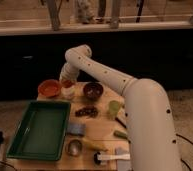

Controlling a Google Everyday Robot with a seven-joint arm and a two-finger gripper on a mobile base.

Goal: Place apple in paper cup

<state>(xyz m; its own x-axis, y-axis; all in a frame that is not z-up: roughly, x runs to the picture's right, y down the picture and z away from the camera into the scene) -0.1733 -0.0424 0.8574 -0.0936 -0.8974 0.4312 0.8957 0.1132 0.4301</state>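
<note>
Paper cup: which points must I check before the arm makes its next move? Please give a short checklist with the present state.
1. Position of the gripper over the paper cup: ok, it hangs directly above the cup.
2. The paper cup upright on the table: ok.
3. The apple at the cup's mouth: a reddish patch shows there; released or held, cannot tell.
4. The orange bowl apart from the cup: cannot tell, they stand very close.
5. The dark bowl apart from the cup: ok.
</note>
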